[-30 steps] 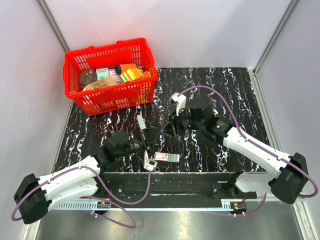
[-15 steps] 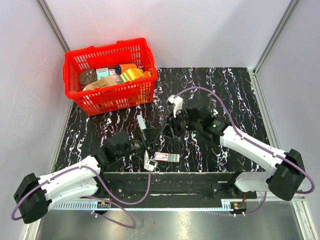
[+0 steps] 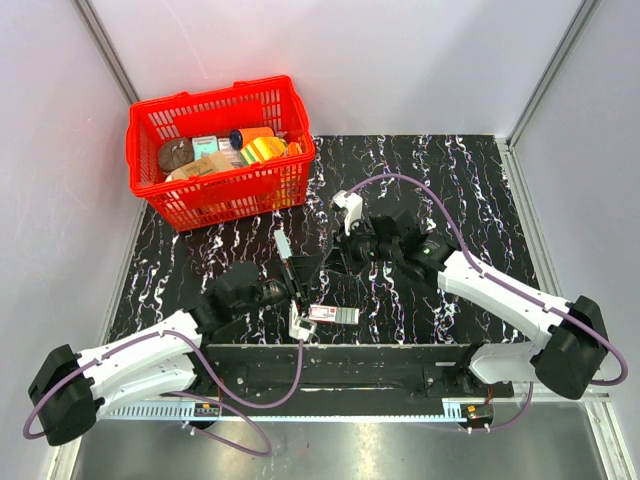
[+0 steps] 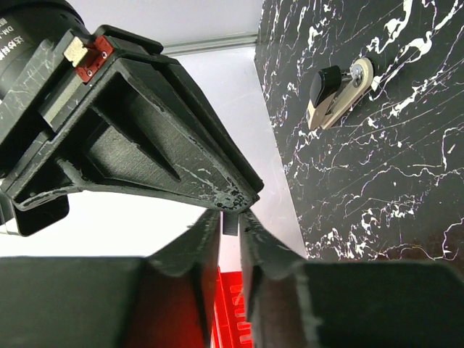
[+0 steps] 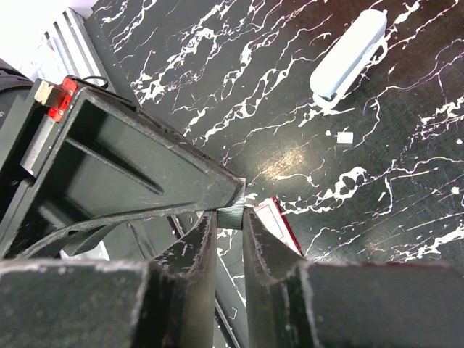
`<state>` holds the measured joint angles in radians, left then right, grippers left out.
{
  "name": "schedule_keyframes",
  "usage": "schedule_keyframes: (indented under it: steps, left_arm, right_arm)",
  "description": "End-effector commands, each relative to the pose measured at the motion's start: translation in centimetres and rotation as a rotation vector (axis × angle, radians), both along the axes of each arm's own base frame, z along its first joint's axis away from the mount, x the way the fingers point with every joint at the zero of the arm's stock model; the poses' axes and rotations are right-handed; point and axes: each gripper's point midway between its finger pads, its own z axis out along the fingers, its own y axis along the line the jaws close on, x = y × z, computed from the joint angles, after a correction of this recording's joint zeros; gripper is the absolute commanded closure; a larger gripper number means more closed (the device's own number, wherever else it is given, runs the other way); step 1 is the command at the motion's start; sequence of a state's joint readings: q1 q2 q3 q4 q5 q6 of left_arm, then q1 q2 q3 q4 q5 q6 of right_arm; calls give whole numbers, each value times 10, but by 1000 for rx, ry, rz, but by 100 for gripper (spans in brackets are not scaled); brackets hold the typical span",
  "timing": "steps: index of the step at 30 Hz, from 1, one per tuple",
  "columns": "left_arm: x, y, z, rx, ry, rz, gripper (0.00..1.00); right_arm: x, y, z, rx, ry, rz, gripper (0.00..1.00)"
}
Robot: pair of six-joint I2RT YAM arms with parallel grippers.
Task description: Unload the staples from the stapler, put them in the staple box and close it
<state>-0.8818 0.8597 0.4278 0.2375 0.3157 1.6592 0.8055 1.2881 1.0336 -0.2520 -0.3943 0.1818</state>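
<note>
A black counter (image 3: 480, 180) veined with white marbling forms the base of the enclosure. Plain pale grey walls (image 3: 400, 60) close it in at the back and on both sides, joined by slanting aluminium corner posts (image 3: 108, 55). A brushed metal strip (image 3: 350, 445) runs along the near edge. The light is soft and even, with a dull sheen on the counter.
</note>
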Motion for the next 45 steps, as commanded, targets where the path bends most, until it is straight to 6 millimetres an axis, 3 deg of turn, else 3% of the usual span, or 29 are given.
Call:
schedule_keyframes:
  steps: [1,3,5,9,11,14,17,22,26,31,36,40,45]
  left_arm:
    - [-2,-9,41,-104,-50,-23,74]
    - [4,-8,50,-136,-38,6,65]
    - [10,-6,60,-169,-17,45,48]
    - [18,2,74,-213,28,110,39]
    - [19,7,68,-203,54,135,32]
    - [19,15,46,-144,152,181,9]
    - [18,21,12,-51,333,245,8]
    - [7,30,-61,195,626,341,9]
    - [-12,25,-88,279,800,319,9]
    - [-31,25,-119,469,1048,372,6]
    - [-42,11,-132,544,1165,344,3]
    - [-36,2,-137,548,1353,550,3]
    - [-18,0,-101,489,1476,646,3]
  right_arm:
    - [7,6,25,52,-74,-9,81]
    - [8,1,16,28,-57,-33,83]
    - [6,-4,5,4,-34,-52,84]
    - [2,-16,-16,-31,19,-105,87]
    - [-1,-22,-26,-47,42,-133,88]
    - [2,-34,-35,-79,59,-208,89]
    - [3,-48,-42,-101,79,-288,90]
    - [7,-70,-51,-138,94,-423,92]
    - [14,-92,-55,-181,96,-562,92]
    - [16,-105,-52,-174,99,-644,93]
    - [14,-115,-45,-168,90,-685,94]
    - [15,-126,-46,-196,79,-724,95]
    - [16,-124,-50,-206,101,-734,96]
